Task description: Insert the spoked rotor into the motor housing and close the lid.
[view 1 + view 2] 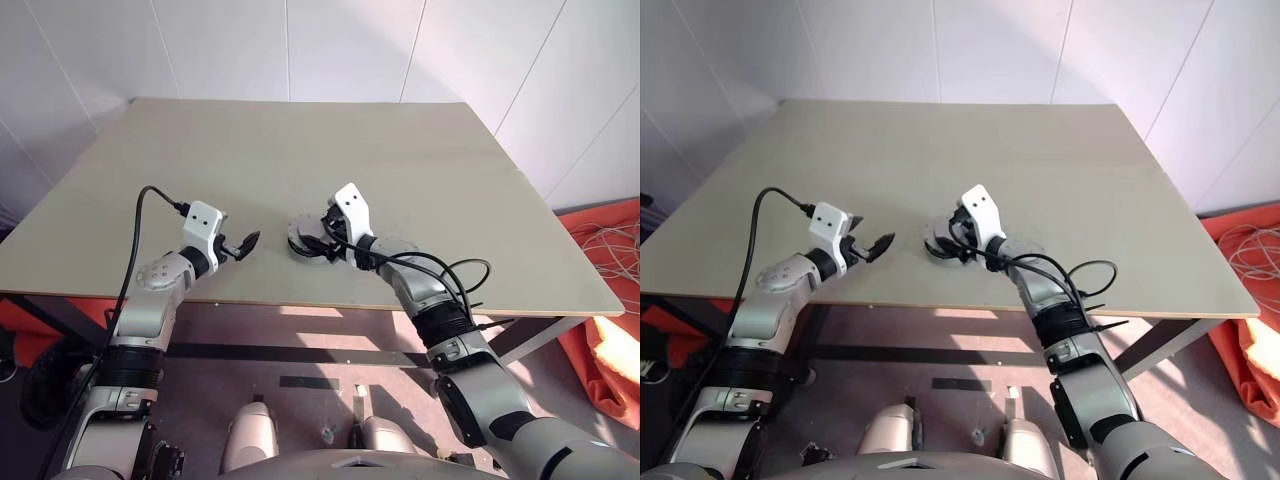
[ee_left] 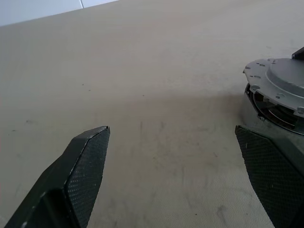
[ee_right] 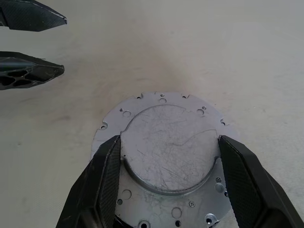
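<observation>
On the beige counter [image 1: 420,180], the round grey metal lid [image 3: 164,156] sits atop the dark housing; the right tool [image 3: 166,178] straddles it, fingers apart. The left tool [image 1: 243,244] gapes empty nearby.

A broad beige table [image 1: 420,180] stands against a white panelled wall [image 1: 300,45] that wraps around its far and side edges. Below the table's near edge, the grey floor [image 1: 300,365] carries a dark strip. Orange fabric [image 1: 610,340] with pale cords lies right of the table.
</observation>
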You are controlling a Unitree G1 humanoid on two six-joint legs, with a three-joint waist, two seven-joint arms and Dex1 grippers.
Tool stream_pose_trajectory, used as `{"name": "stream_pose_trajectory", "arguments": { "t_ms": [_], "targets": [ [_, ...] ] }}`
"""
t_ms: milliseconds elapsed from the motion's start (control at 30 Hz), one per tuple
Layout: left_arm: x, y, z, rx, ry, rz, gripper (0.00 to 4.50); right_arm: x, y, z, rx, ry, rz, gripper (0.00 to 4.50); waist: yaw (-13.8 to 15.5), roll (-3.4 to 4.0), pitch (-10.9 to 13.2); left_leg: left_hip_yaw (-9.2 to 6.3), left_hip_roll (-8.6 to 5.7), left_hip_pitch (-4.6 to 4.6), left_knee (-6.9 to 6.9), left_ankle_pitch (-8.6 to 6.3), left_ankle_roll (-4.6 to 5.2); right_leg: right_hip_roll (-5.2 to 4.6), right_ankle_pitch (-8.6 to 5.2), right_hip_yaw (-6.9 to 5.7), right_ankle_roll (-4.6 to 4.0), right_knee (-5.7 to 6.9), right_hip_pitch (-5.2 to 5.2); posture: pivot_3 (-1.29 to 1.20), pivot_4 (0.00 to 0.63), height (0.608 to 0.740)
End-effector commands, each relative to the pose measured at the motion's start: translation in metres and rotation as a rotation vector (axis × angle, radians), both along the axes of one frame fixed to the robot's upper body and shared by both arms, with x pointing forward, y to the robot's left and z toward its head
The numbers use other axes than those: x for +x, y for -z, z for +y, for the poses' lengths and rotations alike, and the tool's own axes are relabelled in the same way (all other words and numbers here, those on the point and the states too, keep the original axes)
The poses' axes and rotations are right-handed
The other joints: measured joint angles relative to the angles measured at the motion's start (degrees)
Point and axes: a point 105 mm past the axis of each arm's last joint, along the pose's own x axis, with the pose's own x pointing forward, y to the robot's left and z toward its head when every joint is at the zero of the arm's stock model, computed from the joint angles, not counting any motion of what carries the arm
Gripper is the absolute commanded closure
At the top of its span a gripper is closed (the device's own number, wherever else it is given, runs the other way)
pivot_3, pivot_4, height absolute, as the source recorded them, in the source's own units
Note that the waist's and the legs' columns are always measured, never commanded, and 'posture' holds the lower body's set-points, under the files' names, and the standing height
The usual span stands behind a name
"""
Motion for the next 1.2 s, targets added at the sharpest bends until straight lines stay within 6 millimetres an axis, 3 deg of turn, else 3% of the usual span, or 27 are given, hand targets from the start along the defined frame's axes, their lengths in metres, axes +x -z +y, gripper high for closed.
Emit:
{"name": "stream_pose_trajectory", "arguments": {
  "t_ms": [33, 200, 900, 1200],
  "targets": [
    [0.002, -0.018, 0.002, -0.002, -0.006, -0.062, 0.0, -0.003, -0.02, -0.004, 0.045, -0.034, -0.033, 1.39, 0.06, 0.0, 0.0, 0.0, 0.0, 0.0, 0.0, 0.0, 0.0, 0.0, 0.0, 0.0, 0.0, -0.01, 0.0, 0.0, 0.0, 0.74],
    [0.002, -0.018, 0.002, -0.003, -0.003, -0.062, 0.0, -0.008, -0.022, -0.003, 0.035, -0.062, -0.031, 1.39, 0.02, 0.0, 0.0, 0.0, 0.0, -0.03, -0.02, -0.01, 0.01, 0.0, 0.0, 0.0, 0.0, -0.05, -0.01, 0.0, 0.0, 0.74],
    [0.001, -0.02, 0.003, -0.01, -0.009, -0.065, 0.0, -0.009, 0.025, -0.002, -0.133, -0.083, -0.012, 1.39, -0.15, -0.05, -0.03, -0.01, 0.02, 0.3, -0.06, -0.01, 0.02, 0.0, -0.18, 0.02, 0.32, 0.02, 0.17, 0.0, 0.0, 0.74],
    [0.001, -0.02, 0.002, -0.012, -0.003, -0.066, 0.0, -0.006, 0.026, -0.005, -0.142, -0.055, -0.009, 1.39, -0.17, -0.11, -0.07, -0.02, 0.02, 0.37, -0.1, -0.02, 0.02, 0.0, -0.18, 0.03, 0.31, 0.03, 0.2, 0.0, 0.0, 0.74]
  ]
}}
